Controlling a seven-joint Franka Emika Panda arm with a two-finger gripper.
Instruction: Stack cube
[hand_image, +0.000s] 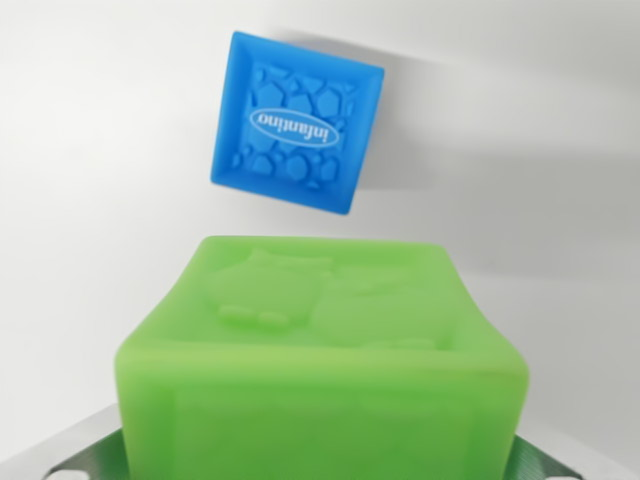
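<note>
Green cube (325, 370) sits right up close, apparently clamped in the jaws; blue Infantino cube (297, 122) lies on the white desk (90, 200) beyond.

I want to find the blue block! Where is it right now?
In the wrist view, the blue block lies on the white surface in the upper middle, slightly left, just beyond the big green block, turned a bit askew.
</note>
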